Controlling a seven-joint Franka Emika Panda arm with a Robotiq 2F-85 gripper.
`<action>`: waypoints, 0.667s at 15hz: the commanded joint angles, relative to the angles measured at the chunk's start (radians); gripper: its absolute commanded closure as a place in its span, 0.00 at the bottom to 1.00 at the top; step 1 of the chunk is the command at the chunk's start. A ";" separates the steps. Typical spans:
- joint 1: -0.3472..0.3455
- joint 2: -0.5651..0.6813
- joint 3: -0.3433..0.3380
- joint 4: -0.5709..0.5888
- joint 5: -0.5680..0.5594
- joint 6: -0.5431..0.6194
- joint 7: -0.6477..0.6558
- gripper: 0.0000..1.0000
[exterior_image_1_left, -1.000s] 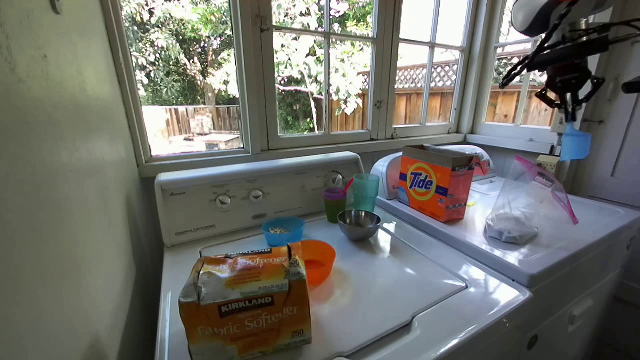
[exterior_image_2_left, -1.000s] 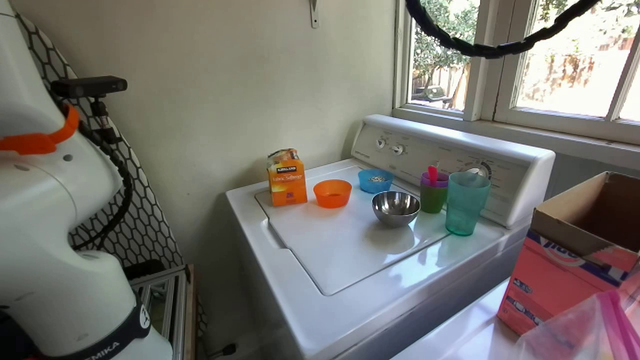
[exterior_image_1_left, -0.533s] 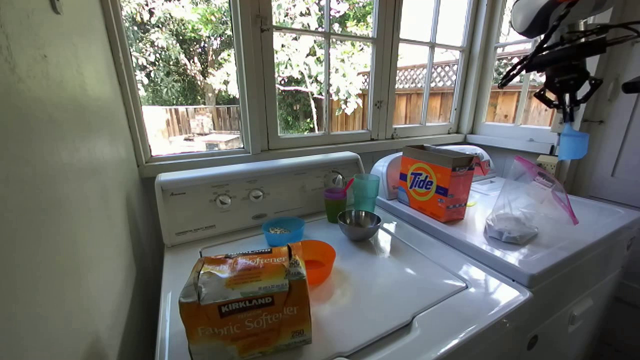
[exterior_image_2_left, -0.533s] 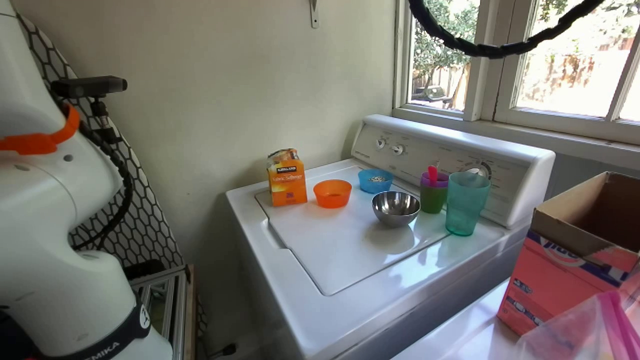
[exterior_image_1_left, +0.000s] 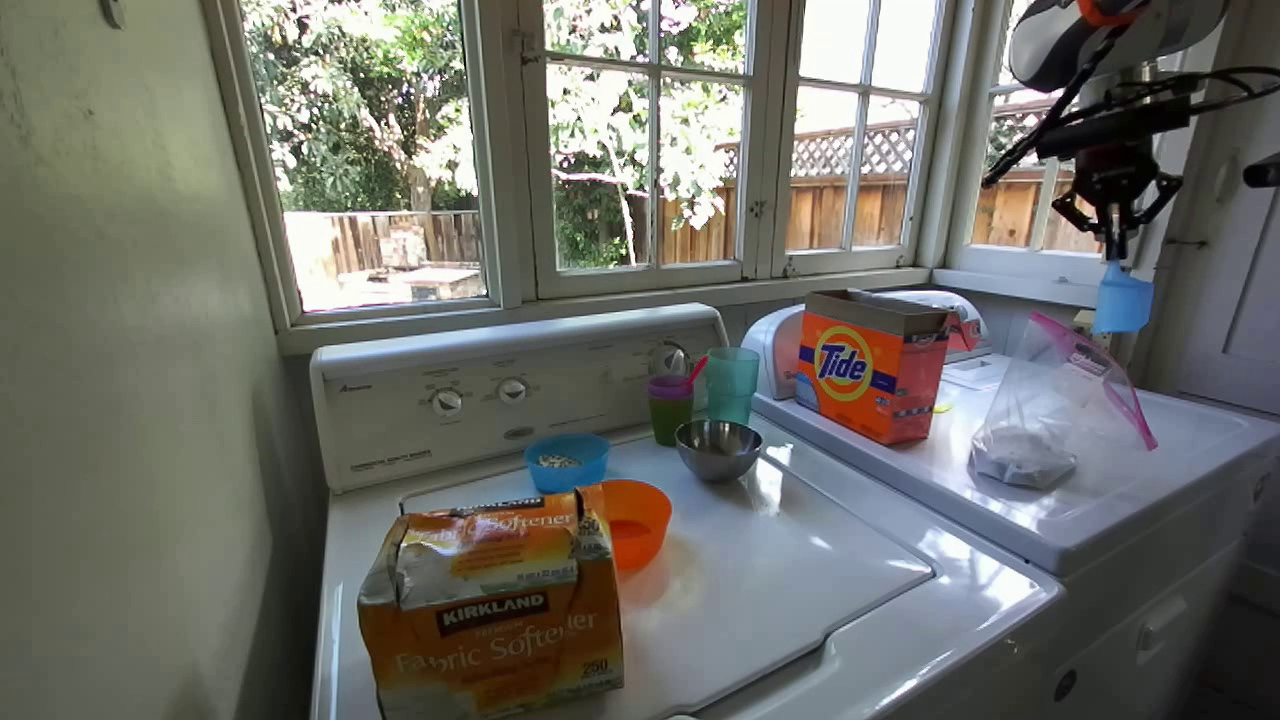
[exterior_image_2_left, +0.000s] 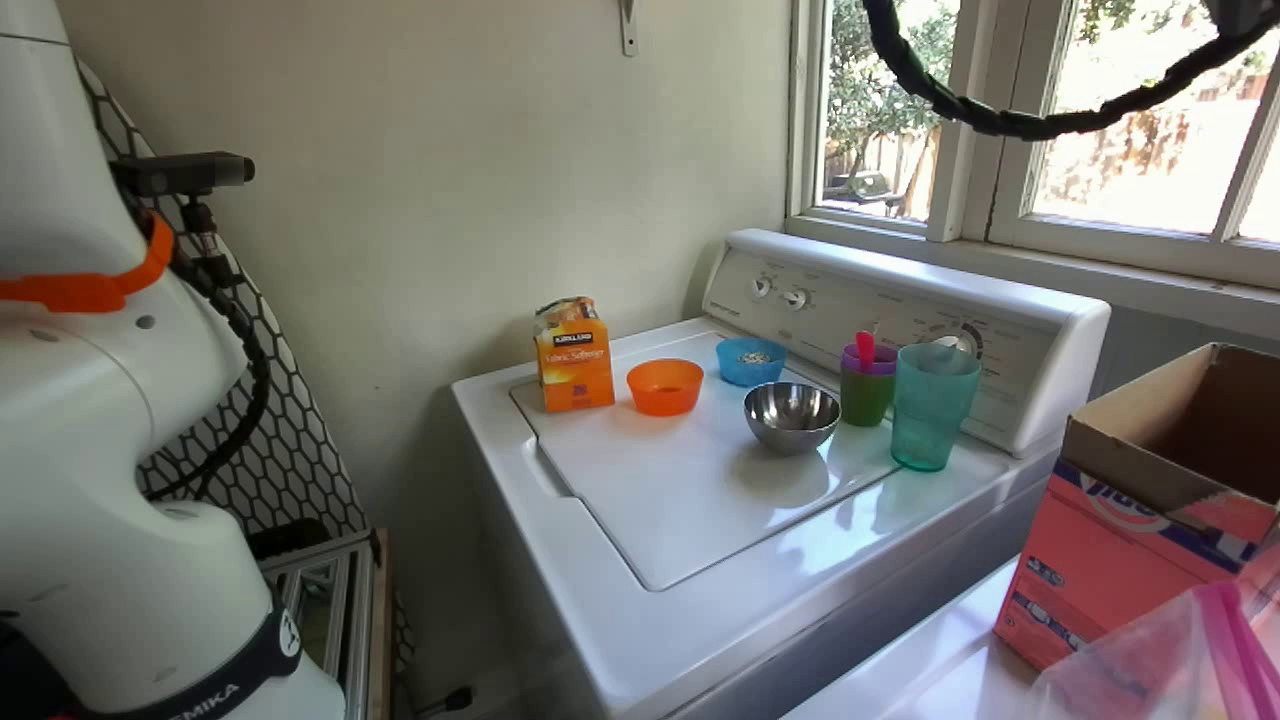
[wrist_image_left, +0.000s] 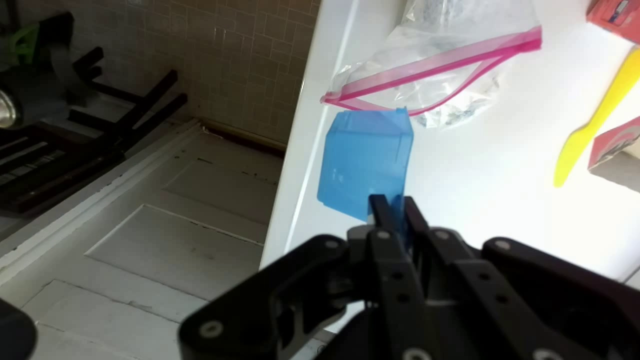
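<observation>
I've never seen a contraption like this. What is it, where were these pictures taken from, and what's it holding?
This is a robot arm, a jointed machine ending in a gripper that pinches things. Two views look on from outside it; the third looks out from its wrist. The gripper is closed on a see-through blue plastic thing, perhaps a scoop or cup, held in the air. On one white appliance stand a fabric softener box, an orange bowl, a blue bowl, a metal bowl, a green cup and a teal cup. Next to it, another white appliance bears a Tide box, a clear zip bag with something inside and a yellow utensil.
</observation>
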 joint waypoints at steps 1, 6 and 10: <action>0.002 0.052 -0.011 0.063 0.048 -0.066 -0.045 0.98; -0.001 0.097 -0.014 0.114 0.076 -0.150 -0.084 0.98; -0.009 0.132 -0.014 0.152 0.107 -0.196 -0.139 0.98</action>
